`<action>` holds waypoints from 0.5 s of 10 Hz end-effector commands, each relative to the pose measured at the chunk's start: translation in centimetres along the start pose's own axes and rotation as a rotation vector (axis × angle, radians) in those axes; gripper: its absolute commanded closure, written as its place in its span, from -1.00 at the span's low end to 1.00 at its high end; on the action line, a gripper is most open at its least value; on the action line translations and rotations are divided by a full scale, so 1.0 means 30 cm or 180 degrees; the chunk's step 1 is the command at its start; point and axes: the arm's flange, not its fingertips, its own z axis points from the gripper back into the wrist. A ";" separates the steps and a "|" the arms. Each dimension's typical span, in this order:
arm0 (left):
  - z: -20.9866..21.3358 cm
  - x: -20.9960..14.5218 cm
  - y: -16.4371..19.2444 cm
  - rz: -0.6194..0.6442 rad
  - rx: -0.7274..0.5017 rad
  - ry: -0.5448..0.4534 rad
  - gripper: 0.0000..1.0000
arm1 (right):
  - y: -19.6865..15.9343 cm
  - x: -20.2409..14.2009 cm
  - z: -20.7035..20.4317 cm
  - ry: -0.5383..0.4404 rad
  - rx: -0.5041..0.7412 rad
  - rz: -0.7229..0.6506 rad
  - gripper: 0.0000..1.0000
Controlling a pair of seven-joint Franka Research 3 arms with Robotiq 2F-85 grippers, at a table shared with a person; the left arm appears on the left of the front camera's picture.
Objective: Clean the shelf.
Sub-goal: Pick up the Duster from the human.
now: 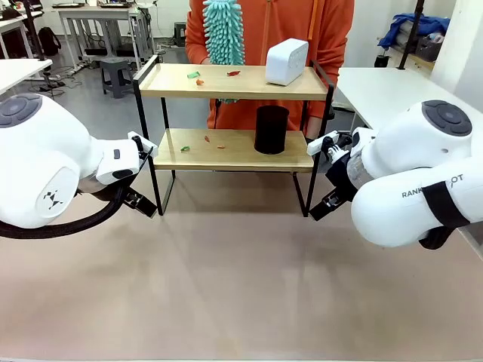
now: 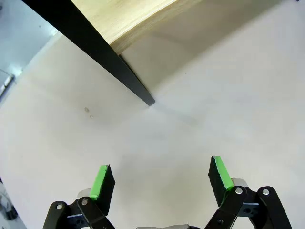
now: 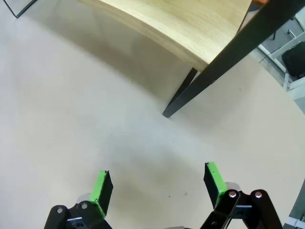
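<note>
Left gripper (image 2: pixel 160 174), right gripper (image 3: pixel 157 179) — both wide, empty, one shelf (image 1: pixel 148 113), two boards (image 1: pixel 170 80) (image 1: pixel 234 153)

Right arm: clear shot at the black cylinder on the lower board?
Probably yes. The right gripper is open beside the shelf's right front leg; the black cylinder stands on the lower board with the front side open. The top board rules out coming from above.

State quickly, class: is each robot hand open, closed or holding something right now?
Left black green-padded hand: open, holding nothing.
Right black green-padded hand: open, holding nothing.
</note>
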 end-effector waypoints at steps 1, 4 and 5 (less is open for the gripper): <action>0.000 0.000 -0.001 -0.0003 0.0000 -0.0001 -1.00 | 0.000 0.000 0.000 -0.0001 0.0001 -0.0002 -1.00; 0.000 0.000 0.000 0.0000 0.0000 0.0000 -1.00 | 0.000 0.000 0.000 0.0000 0.0000 0.0000 -1.00; 0.120 -0.030 0.050 0.0246 -0.0267 -0.0189 -1.00 | -0.060 -0.035 0.118 0.0102 0.0451 -0.0323 -1.00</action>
